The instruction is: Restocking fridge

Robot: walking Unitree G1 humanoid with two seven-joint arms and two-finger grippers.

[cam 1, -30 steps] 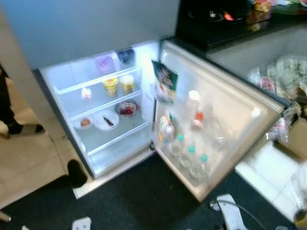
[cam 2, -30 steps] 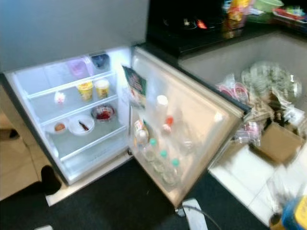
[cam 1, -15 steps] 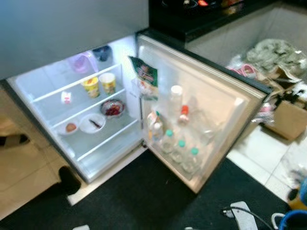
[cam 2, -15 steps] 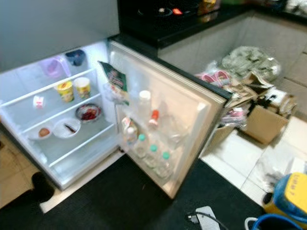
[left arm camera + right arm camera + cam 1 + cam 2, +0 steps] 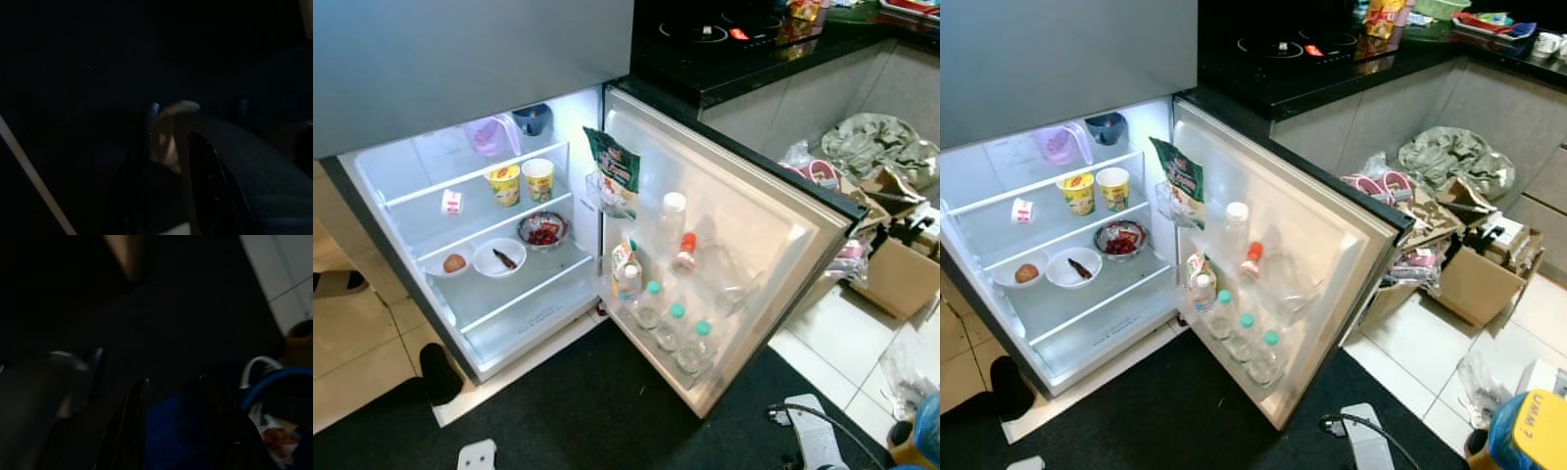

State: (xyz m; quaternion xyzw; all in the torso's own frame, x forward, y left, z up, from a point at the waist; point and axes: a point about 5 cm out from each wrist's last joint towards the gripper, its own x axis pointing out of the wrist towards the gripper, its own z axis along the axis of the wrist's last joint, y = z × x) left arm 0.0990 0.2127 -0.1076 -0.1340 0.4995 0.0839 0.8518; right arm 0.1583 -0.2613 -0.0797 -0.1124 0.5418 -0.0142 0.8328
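The lit white fridge compartment [image 5: 509, 323] is seen standing open, its cream-lined door [image 5: 773, 235] swung out toward the black stone desk [image 5: 734, 49]. On the upper glass shelf, two yellow paper cups [image 5: 521, 181] are set side by side near the door-side edge, with a small white red-printed tub [image 5: 452, 202] toward the opposite edge. A pale purple plastic jug [image 5: 487, 135] and a dark blue cup [image 5: 532, 118] are placed above them at the back. On the lower shelf, a glass bowl of red fruit [image 5: 542, 231], a white dish holding a dark piece [image 5: 498, 258] and a small white dish with a brown round item [image 5: 455, 263] are lined up. In the door, a green snack bag [image 5: 615, 172] is held in the top rack; three clear green-capped bottles [image 5: 672, 328] stand in the bottom rack.

In the dark wrist views, the left tool [image 5: 168, 147] is seen with a narrow gap between its fingers and a pale blurred shape in it; whether that is gripped cannot be told. The right tool [image 5: 171, 416] is held apart, empty, over something blue.
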